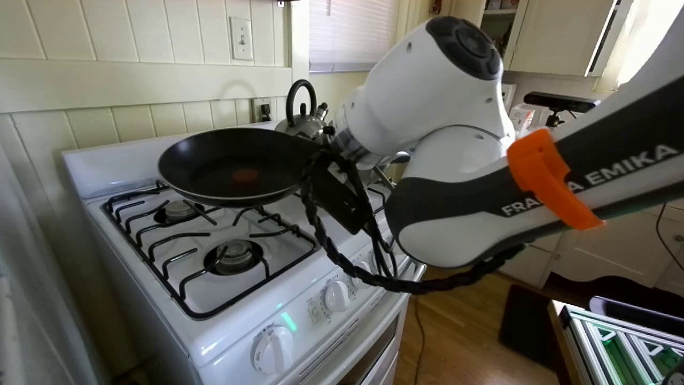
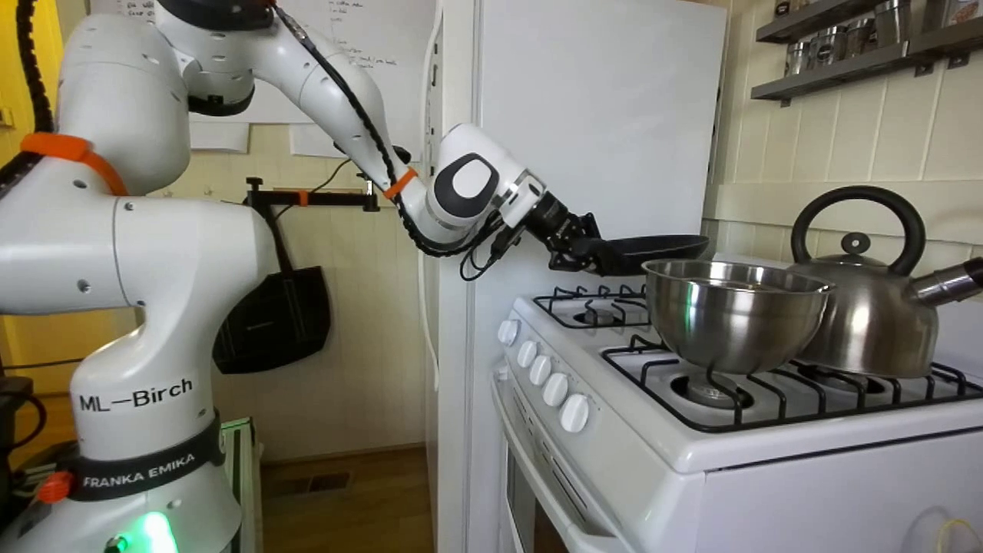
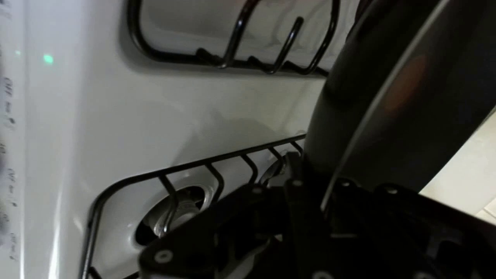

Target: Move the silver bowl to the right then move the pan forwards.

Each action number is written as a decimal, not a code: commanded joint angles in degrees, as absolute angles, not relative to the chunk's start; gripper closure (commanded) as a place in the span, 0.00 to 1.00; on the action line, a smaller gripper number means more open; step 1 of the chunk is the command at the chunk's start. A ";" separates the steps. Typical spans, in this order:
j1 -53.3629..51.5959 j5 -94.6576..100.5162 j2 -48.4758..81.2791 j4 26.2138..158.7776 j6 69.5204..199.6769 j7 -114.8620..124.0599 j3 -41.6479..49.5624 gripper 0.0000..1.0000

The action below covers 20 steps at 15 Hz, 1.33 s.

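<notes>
The pan (image 1: 235, 166) is a black frying pan with a reddish spot inside. It hangs in the air above the stove grates, and it shows in both exterior views (image 2: 662, 247). My gripper (image 2: 603, 257) is shut on the pan at its near edge. In the wrist view the pan's wall (image 3: 387, 128) rises from between the dark fingers (image 3: 316, 186). The handle cannot be told apart from the black gripper. The silver bowl (image 2: 733, 315) stands upright on the front burner grate, in front of the kettle. In an exterior view the arm mostly hides the bowl.
A steel kettle (image 2: 868, 315) with a black handle stands on the back burner beside the bowl. The white stove (image 1: 224, 342) has black grates (image 1: 184, 278) under the pan and knobs (image 1: 273, 350) along its front. A tall white fridge (image 2: 599, 115) stands beyond the stove.
</notes>
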<state>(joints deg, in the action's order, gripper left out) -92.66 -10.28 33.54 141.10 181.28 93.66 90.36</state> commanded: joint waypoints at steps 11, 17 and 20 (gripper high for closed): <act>-112.84 -25.20 24.94 152.62 188.76 77.86 102.64 0.98; -107.88 -26.06 23.40 150.60 189.01 75.89 96.05 0.98; -103.66 -26.82 23.39 149.83 190.00 76.57 91.13 0.98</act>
<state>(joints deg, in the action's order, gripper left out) -107.84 -24.29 24.67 151.89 187.79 78.07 95.22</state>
